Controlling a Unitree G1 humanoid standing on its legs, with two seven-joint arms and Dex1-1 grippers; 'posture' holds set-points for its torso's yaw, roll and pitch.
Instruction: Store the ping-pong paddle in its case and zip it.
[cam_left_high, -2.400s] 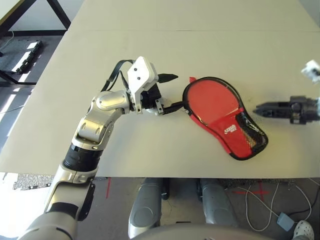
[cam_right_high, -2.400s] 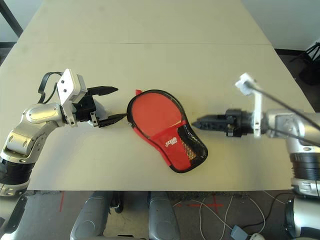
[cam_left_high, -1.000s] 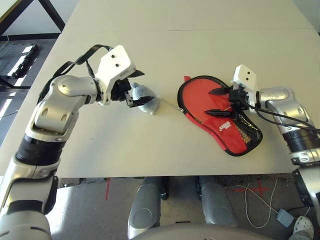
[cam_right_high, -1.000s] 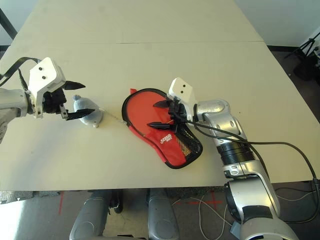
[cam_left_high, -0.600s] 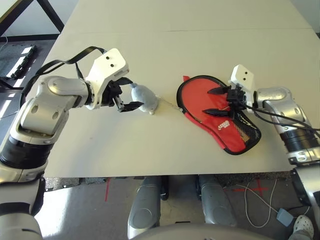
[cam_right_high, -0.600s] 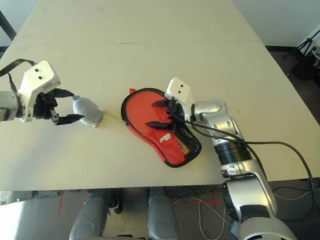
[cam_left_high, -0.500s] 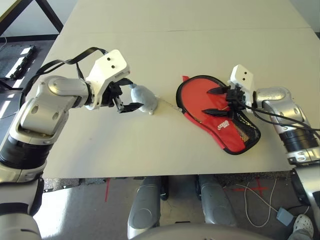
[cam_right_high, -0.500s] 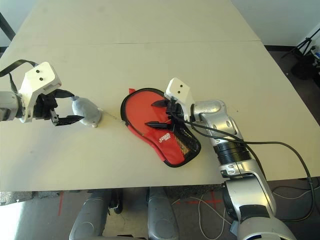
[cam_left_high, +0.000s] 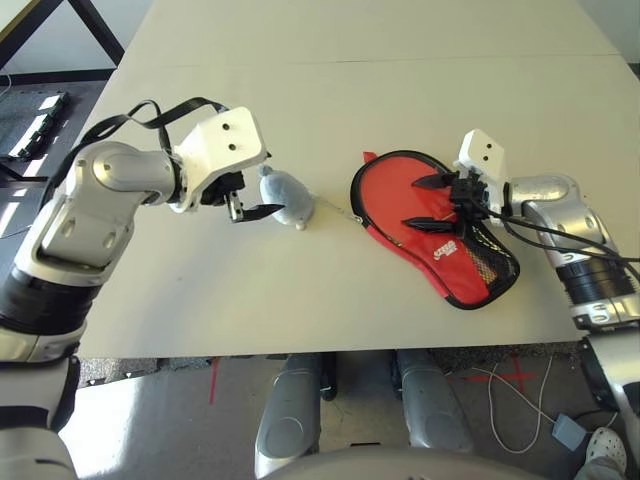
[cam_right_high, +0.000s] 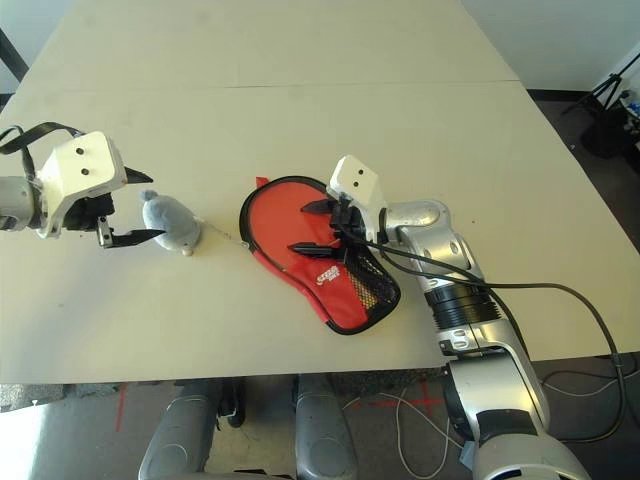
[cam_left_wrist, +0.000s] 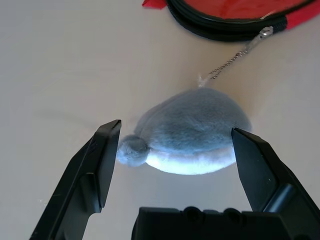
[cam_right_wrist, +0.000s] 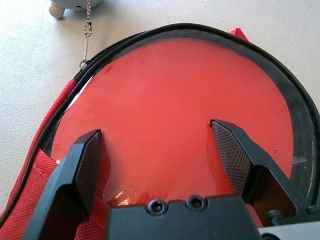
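Lying near the middle of the pale table (cam_left_high: 330, 90), the red case (cam_left_high: 432, 232) holds the ping-pong paddle (cam_right_wrist: 180, 125), whose round red rubber face shows inside the black zipper edging while the cover's narrow end, with its black mesh pocket and small white logo, points toward the table's near edge; the paddle's handle cannot be made out. The right gripper (cam_left_high: 428, 200) hangs directly over the round end of the case with its two black fingers spread wide, one finger (cam_right_wrist: 82, 167) over each side of the red face in the right wrist view, holding nothing; whether the fingertips touch the rubber cannot be told. A thin metal chain (cam_left_wrist: 231, 59) runs from the zipper pull at the case's rim to a small grey-white soft lump (cam_left_high: 286, 197) lying on the table just beside the case, on the robot's left. The left gripper (cam_left_high: 250, 192) hangs near that lump with its fingers also spread wide, both fingers well above the table and higher than the lump, the lump resting on the table and not gripped
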